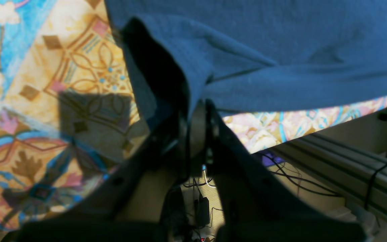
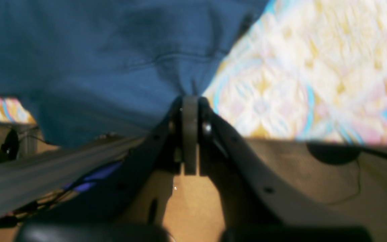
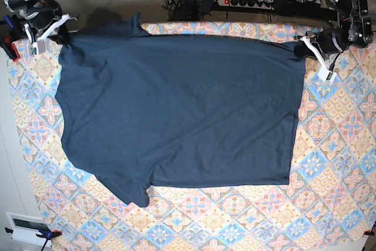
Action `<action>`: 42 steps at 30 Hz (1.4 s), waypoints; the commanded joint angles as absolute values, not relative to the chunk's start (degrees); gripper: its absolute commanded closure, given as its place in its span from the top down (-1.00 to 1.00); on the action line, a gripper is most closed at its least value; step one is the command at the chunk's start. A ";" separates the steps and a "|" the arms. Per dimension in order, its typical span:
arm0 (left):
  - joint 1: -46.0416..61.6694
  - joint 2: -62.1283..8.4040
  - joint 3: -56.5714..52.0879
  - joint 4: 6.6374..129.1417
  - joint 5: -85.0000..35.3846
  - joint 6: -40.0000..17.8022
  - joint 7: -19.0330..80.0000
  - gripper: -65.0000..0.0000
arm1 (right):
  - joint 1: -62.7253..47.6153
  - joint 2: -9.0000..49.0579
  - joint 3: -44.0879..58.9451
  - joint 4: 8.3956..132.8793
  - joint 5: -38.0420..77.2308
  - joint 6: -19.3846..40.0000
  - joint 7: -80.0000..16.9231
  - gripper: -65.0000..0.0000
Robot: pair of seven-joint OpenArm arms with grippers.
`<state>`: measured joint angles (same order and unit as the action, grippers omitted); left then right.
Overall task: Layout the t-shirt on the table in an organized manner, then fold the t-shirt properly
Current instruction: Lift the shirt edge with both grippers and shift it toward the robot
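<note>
T-shirt (image 3: 176,110): dark navy, spread flat on table (image 3: 329,163), sideways across base view, collar end toward left edge, hem toward right; one sleeve points at lower left, other at upper left. Mostly smooth, faint creases.

Right gripper (image 3: 60,36): far left corner of cloth, jaws clenched on shoulder fabric; wrist view shows pads pinched together with cloth bunched between.

Left gripper (image 3: 301,48): far right corner, jaws clenched on hem corner; fabric folds over fingertips.

Table cover: diamond tile pattern, pink, blue, cream.
</note>
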<state>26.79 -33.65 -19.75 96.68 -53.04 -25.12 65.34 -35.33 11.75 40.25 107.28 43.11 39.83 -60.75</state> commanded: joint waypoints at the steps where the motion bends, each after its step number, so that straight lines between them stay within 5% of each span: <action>1: 27.30 -34.77 -20.62 98.07 -53.76 -25.19 64.84 -1.00 | -36.35 12.70 41.27 108.88 45.23 40.00 -59.47 -0.99; 12: 27.30 -29.49 -29.67 106.33 -59.38 -25.19 64.92 -1.00 | -38.81 12.79 42.07 109.23 51.65 40.00 -59.47 -0.99; 21: 21.14 -25.19 -32.75 105.80 -63.08 -25.19 65.10 -1.00 | -29.49 12.79 42.33 109.23 51.38 40.00 -59.56 -0.99; 33: 12.53 -20.18 -33.01 91.47 -63.08 -25.10 64.84 -1.00 | -12.26 12.79 41.80 107.30 37.05 40.00 -66.15 -0.99; 42: 4.97 -20.18 -33.01 82.42 -62.90 -25.10 64.75 -1.00 | -4.62 12.79 39.16 94.29 35.74 40.00 -65.80 -0.99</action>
